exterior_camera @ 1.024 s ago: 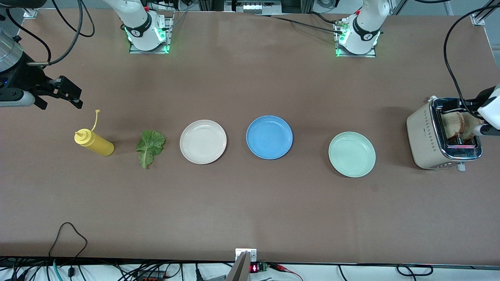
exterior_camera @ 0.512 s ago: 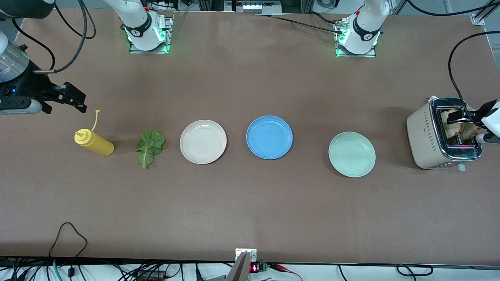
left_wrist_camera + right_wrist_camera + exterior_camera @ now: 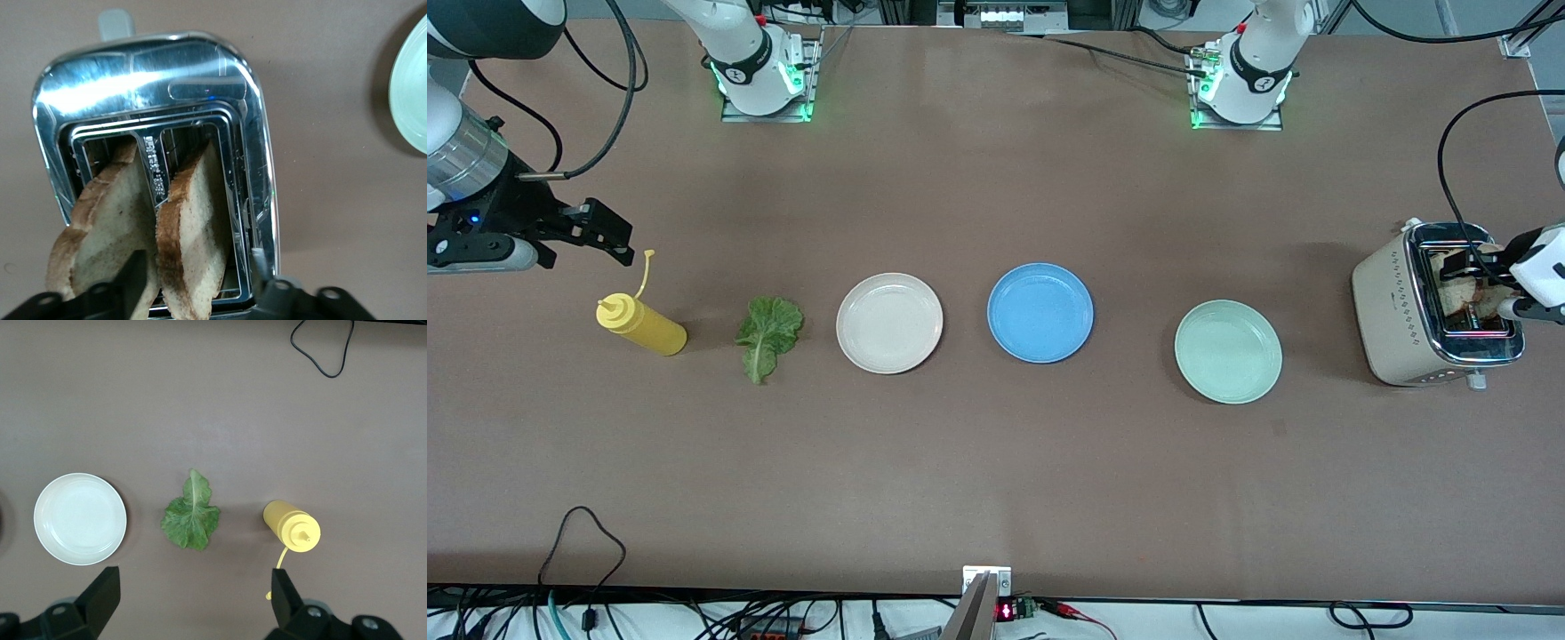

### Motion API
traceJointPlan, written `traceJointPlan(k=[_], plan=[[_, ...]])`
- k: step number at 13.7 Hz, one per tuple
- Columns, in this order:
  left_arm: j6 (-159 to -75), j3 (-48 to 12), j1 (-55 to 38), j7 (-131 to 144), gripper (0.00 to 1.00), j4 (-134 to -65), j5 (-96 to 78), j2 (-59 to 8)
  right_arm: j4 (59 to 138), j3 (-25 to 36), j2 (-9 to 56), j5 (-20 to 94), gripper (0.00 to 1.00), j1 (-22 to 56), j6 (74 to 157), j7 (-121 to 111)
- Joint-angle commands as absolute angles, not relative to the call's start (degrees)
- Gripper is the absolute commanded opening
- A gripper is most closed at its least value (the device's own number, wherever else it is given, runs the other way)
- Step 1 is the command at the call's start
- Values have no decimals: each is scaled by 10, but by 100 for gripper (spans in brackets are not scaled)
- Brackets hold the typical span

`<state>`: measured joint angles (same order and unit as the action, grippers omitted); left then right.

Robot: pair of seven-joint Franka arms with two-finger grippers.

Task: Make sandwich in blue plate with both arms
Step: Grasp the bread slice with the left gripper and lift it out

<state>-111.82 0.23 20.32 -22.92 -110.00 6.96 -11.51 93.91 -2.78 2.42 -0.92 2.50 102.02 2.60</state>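
1. At the left arm's end of the table [image 3: 996, 480], the toaster [image 3: 1400, 307] holds two bread slices upright in its slots, tops standing proud so fingers can reach them
2. Left end effector [image 3: 200, 293] is down over the toaster with its fingers astride the slice [image 3: 193, 233] in the slot nearer the mint-green plate [image 3: 1228, 351]; the fingers still look apart from the crust, so I judge it open, with no grip made
3. The other slice [image 3: 107, 233] leans in the neighbouring slot, waiting its turn
4. Blue plate [image 3: 1040, 312] sits bare in the middle of the row, between the pinkish-white plate [image 3: 889, 322] and the mint-green one (a fair reach from either arm, which suits a shared job)
5. Lettuce leaf [image 3: 767, 335] lies flat beside the pinkish-white plate, with the yellow mustard bottle [image 3: 643, 326] standing upright closer to the right arm's end
6. Right end effector [image 3: 596, 233] hovers open over the table near the bottle, likely poised for the leaf
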Motion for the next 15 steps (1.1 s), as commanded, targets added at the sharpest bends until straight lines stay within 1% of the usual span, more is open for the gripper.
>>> traceJointPlan(k=[1,2,3,5,7,9,12,15], plan=[[-1126,-4,218,-240,21,-1123,79,-97,937,-30,19,-17,100,23,1017,31],[-1125,-4,221,-240,11,-1123,79,-97,937,-29,18,-17,100,22,1017,31],[-1125,-4,221,-240,5,-1122,79,-97,937,-29,18,-17,100,21,1016,30],[-1122,-8,221,-239,2,-1117,79,-97,937,-29,18,-17,100,21,1016,31],[-1117,-10,221,-240,1,-1108,80,-90,937,-28,17,-17,100,20,1016,27],[-1075,-11,220,-240,1,-1081,82,-81,937,-28,17,-17,100,20,1016,26],[-944,-18,213,-239,1,-979,82,-78,937,-28,17,-17,100,20,1016,27],[-852,-55,208,-236,1,-885,83,-78,937,-28,18,-17,100,20,1017,27]])
